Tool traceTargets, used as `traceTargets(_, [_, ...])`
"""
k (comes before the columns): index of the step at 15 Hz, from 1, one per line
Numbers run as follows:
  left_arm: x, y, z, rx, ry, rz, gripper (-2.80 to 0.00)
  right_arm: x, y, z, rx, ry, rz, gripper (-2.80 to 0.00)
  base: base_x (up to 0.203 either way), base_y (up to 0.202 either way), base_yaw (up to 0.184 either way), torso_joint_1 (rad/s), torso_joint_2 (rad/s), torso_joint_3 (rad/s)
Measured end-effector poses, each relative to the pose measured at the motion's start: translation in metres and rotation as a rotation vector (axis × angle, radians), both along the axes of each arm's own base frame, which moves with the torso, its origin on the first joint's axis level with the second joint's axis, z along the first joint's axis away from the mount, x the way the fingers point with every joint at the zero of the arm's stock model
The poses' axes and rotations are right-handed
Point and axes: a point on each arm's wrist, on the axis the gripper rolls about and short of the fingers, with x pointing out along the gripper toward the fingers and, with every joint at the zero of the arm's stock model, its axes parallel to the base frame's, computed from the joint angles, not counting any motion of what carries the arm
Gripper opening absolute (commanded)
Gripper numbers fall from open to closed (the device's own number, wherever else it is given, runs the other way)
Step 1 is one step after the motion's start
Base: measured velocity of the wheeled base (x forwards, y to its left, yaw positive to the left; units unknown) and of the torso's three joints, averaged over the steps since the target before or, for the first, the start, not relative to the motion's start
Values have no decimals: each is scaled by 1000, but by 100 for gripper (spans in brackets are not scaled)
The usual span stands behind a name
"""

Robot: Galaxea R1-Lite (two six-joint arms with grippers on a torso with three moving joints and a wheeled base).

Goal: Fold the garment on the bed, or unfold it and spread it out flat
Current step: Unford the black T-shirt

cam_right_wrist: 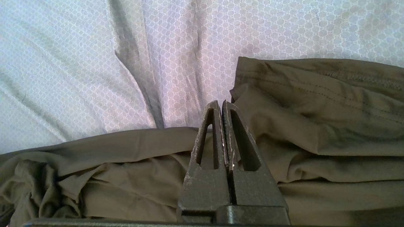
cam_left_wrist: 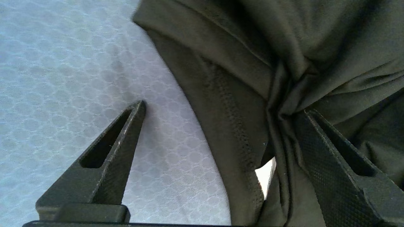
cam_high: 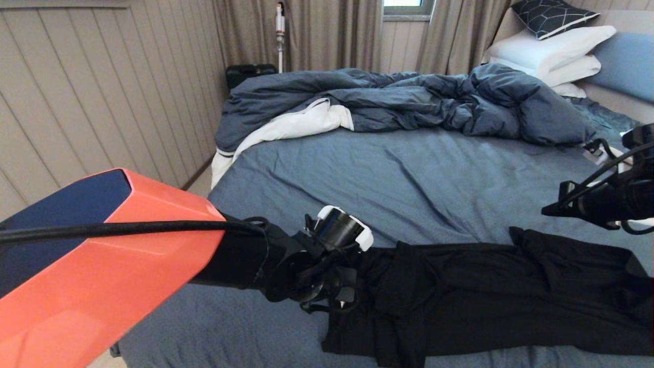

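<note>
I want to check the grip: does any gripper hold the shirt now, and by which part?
Nothing is held. The left gripper is open beside a fold of the shirt; the right gripper is shut, empty, above it.

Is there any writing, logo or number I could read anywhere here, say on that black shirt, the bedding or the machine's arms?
None can be read in these views.
Black shirt: bunched up on the bed, no print or lettering showing.
White scrap at the shirt's fold in the left wrist view: maybe a tag, no legible text.
Patterned pillow: lines only, no words.
Orange arm cover: no marking.
</note>
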Motion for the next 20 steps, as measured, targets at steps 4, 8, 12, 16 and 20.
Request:
traceTargets(4, [-7,-10,-4,-8,-6,-33,-280,2,-1,0,-1,-3,-2,-280,0,0,0,0,0,0])
traceTargets(8, [-7,-12,-4,-19,-11,-39,-280,3,-2,0,-1,-4,-3,-280,0,0,0,0,0,0])
traceTargets(12, [-7,-13,-4,-26,-11,-34,-280,3,-2,0,0,-3,-4,-280,0,0,0,0,0,0])
traceTargets(16, [2,6,10,-38,-16,18,-280,4,-3,0,0,-4,-5,-280,0,0,0,0,0,0])
traceTargets(20, [9,52,26,-12,-9,101,-280,4,-3,-1,0,-2,-4,-280,0,0,0,0,0,0])
